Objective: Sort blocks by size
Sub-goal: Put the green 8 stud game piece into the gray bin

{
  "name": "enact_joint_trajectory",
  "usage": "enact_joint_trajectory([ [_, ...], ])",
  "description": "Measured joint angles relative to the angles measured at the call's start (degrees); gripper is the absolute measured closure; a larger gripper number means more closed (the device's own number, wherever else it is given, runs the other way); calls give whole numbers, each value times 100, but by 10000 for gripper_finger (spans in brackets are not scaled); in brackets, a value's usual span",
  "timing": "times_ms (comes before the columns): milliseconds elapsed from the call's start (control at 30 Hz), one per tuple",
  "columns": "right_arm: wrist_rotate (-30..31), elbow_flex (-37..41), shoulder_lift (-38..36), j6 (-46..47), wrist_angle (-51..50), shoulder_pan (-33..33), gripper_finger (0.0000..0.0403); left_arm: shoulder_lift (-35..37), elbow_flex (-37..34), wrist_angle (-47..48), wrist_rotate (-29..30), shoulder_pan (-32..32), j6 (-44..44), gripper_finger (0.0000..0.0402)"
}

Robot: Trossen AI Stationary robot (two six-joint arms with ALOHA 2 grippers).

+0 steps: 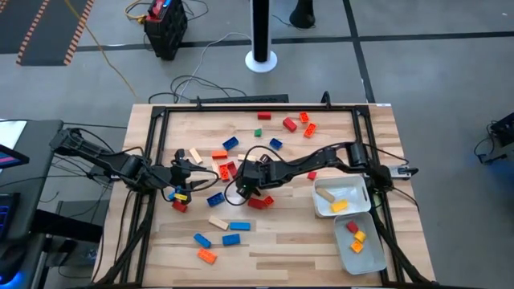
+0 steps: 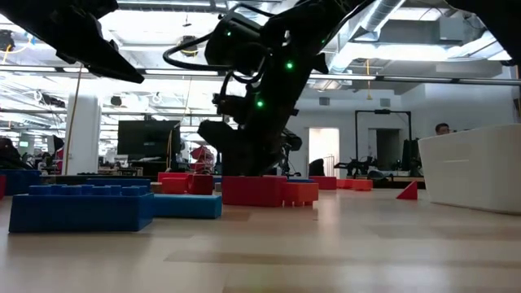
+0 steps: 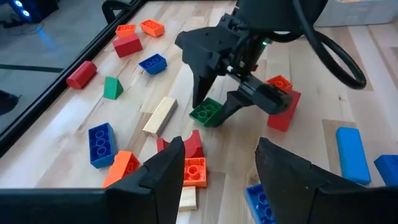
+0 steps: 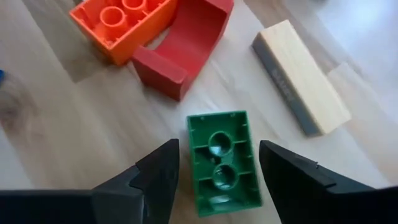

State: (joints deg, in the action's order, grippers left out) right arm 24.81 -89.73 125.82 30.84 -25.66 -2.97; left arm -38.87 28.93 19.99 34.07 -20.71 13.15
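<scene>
Green brick [image 4: 222,163], lying hollow side up on the bench [image 4: 56,149], sits right between the spread fingers of my right end effector [image 4: 219,177]. The fingers stand on either side of it; whether they press its sides I cannot tell. Just beyond it lie a red arch-shaped block [image 4: 186,50], an orange block [image 4: 124,22] also hollow side up and touching the arch, and a tan oblong block [image 4: 301,78] a little apart.

From my left wrist the same green brick [image 3: 207,112] shows under the right end effector [image 3: 217,109], which points down at the middle of the bench. A red block and an orange one sit just beside it. My left end effector [image 3: 221,171] hangs spread and empty, near an orange block [image 3: 194,172], with a blue brick [image 3: 101,144] and another tan block [image 3: 160,116] close by.

From above, my right end effector [image 1: 247,183] is at the centre of the bench [image 1: 273,249] and my left end effector [image 1: 186,178] is to its left, with red, blue and yellow blocks near it. The other blocks lie scattered over the bench: red and orange ones [image 1: 299,124] toward the far edge, blue, tan and orange ones [image 1: 217,241] toward the near edge. Two white trays stand at the right side: the upper tray [image 1: 321,205] holds a tan and a yellow block, the lower tray [image 1: 345,250] holds red, orange and yellow pieces.
</scene>
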Motion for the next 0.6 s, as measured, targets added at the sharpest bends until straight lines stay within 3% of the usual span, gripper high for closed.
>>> enact_joint_trajectory([
  [167,-231,0,14,-492,-61,92,173,0,0,28,-5,0,5,213],
  [400,-523,116,2,-756,-57,236,239,0,0,25,-12,0,0,213],
  [600,-762,142,-287,-1079,-783,239,240,0,0,21,-9,0,-46,213],
])
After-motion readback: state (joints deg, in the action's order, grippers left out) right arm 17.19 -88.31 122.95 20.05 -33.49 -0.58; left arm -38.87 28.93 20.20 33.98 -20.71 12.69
